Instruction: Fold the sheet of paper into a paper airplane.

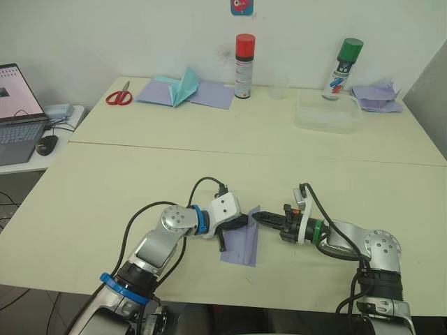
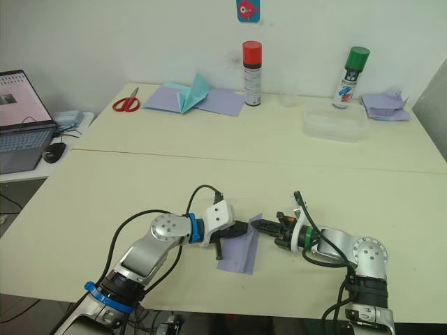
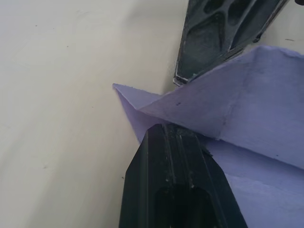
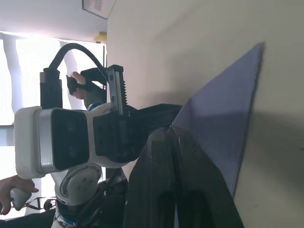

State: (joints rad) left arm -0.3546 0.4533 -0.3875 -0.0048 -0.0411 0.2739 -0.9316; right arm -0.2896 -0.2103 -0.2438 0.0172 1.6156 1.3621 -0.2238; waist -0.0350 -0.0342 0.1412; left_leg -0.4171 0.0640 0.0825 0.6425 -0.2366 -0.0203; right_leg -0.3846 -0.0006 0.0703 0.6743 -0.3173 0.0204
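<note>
Sheet of paper (image 1: 241, 244) on cream table (image 1: 105, 188) near front edge; left gripper (image 1: 239, 222) pinches it and right gripper (image 1: 260, 218) touches it; white wall (image 1: 105, 35) behind.

The lavender sheet of paper (image 1: 241, 243) lies partly folded near the table's front edge, one flap raised.

Sheet of paper (image 1: 239, 244): on near table (image 1: 105, 202), between the two grippers.
Left gripper (image 1: 237, 223): at sheet's left edge.
Right gripper (image 1: 262, 218): at sheet's right edge.
Scissors (image 1: 119, 95): far table, left.
Spray cans (image 1: 244, 56): far table, behind.
Laptop (image 1: 17, 115): side desk, far left.
</note>
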